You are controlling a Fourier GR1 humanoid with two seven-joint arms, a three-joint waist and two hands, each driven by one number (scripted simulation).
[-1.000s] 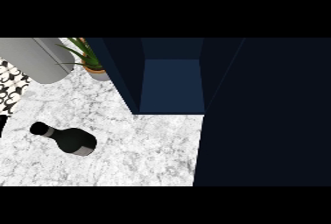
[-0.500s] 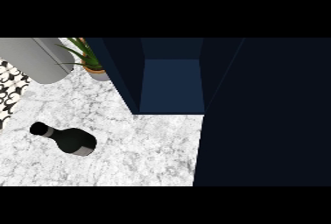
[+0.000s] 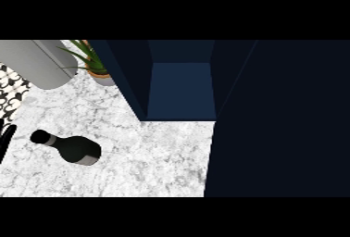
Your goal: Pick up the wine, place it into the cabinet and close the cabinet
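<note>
Head view: grey-labelled wine bottle stands left of open cabinet.

Wine bottle: black, squat body, short neck with rounded cap. From this steep angle it cannot be told whether it stands or lies; neck toward upper left, grey band at lower right end. Sits on white marbled counter, left part, well apart from cabinet.

Cabinet: dark navy, open, lighter blue floor inside visible, nothing on it. Its door fills the right side, swung out.
</note>
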